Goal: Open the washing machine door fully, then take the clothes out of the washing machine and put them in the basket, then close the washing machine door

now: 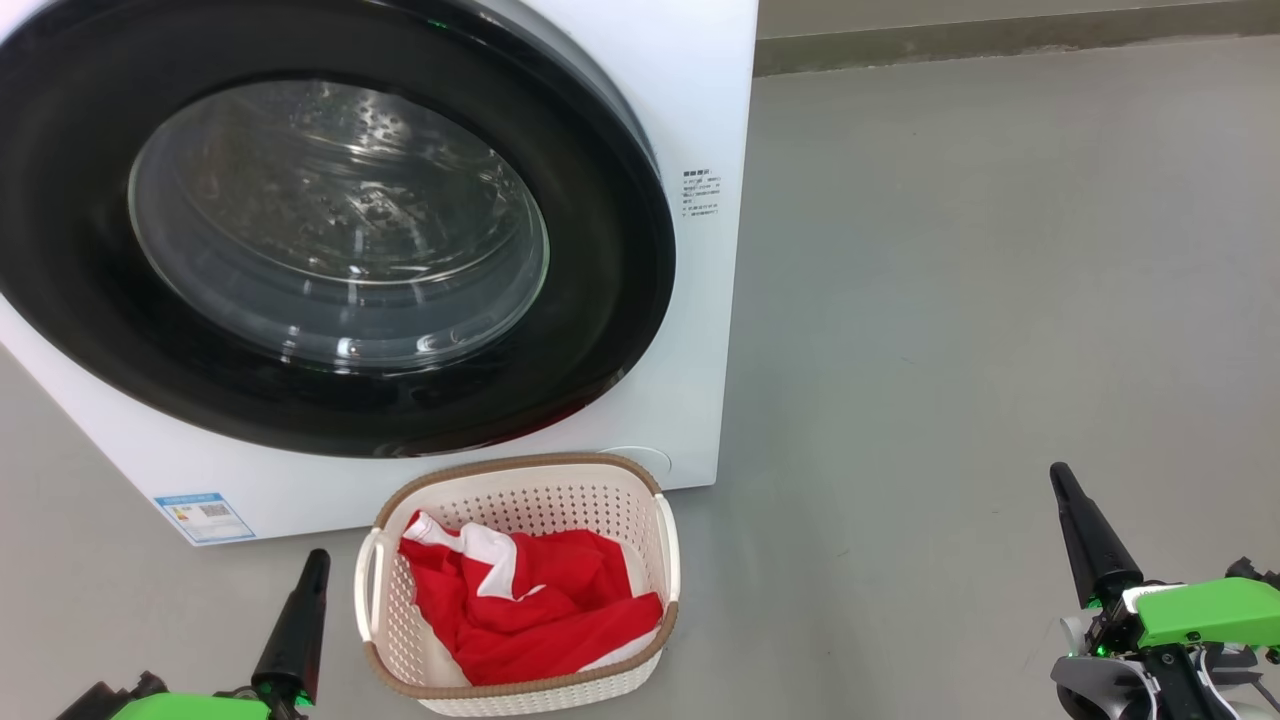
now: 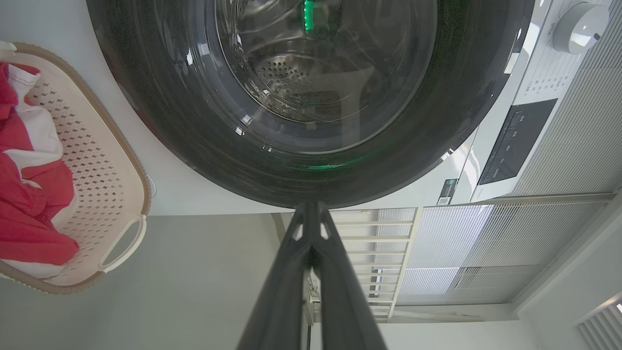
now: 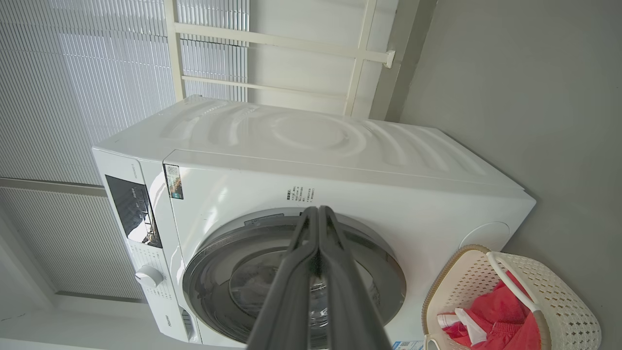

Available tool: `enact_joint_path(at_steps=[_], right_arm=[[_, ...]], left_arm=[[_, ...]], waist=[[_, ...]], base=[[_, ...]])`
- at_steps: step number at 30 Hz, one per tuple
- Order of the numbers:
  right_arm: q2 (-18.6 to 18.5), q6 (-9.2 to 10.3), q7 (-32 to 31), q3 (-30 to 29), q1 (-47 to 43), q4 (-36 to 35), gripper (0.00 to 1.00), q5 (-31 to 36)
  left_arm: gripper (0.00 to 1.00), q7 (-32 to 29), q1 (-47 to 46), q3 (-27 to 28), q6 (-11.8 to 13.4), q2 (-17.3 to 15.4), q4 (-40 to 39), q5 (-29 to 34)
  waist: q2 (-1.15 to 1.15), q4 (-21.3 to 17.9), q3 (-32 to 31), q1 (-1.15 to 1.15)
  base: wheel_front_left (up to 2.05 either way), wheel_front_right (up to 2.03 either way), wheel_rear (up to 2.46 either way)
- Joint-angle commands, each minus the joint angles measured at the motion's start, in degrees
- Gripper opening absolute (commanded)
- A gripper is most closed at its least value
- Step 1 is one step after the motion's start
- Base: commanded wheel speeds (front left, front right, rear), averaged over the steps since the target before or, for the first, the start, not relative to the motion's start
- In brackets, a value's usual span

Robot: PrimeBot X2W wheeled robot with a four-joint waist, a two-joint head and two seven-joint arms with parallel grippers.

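Note:
The white washing machine (image 1: 700, 330) stands ahead with its round black-rimmed door (image 1: 600, 330) shut flat against the front; steel drum shows through the glass. The cream basket (image 1: 520, 495) with a brown rim sits on the floor just in front of it, and the red clothes (image 1: 540, 610) with white trim lie inside. My left gripper (image 1: 316, 558) is shut and empty, low at the left of the basket. My right gripper (image 1: 1060, 475) is shut and empty, far to the basket's right. In the wrist views: door (image 2: 194, 146), basket (image 2: 112, 146), clothes (image 2: 29, 228), left gripper (image 2: 311, 206); washing machine (image 3: 340, 160), basket (image 3: 559, 301), right gripper (image 3: 318, 210).
Grey floor (image 1: 1000, 300) spreads wide to the right of the machine up to a wall skirting (image 1: 1000, 40). A control panel and knob (image 2: 580, 26) sit on the machine's top front. A slatted blind and a white rail (image 3: 272, 43) stand behind the machine.

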State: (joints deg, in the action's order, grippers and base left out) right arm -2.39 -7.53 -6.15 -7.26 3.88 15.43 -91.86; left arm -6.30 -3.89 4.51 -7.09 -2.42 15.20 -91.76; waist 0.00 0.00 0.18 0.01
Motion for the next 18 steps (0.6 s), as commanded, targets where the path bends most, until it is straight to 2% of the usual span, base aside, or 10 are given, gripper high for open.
enact_joint_path(at_steps=[1,18], right_arm=[[-0.49,0.04,-0.37,0.69,2.31,-1.41,0.0,-0.27],[-0.49,0.04,-0.36,0.71,2.31,-1.41,0.0,-0.28]], left_arm=[[0.0,-0.2,-2.3,2.03,-0.4,-0.46,-1.16,-0.39],[0.0,-0.2,-2.3,2.02,-0.4,-0.46,-1.16,-0.39]], waist=[[0.0,0.0,0.0,0.0],[0.0,0.0,0.0,0.0]], base=[[0.0,0.0,0.0],[0.0,0.0,0.0]])
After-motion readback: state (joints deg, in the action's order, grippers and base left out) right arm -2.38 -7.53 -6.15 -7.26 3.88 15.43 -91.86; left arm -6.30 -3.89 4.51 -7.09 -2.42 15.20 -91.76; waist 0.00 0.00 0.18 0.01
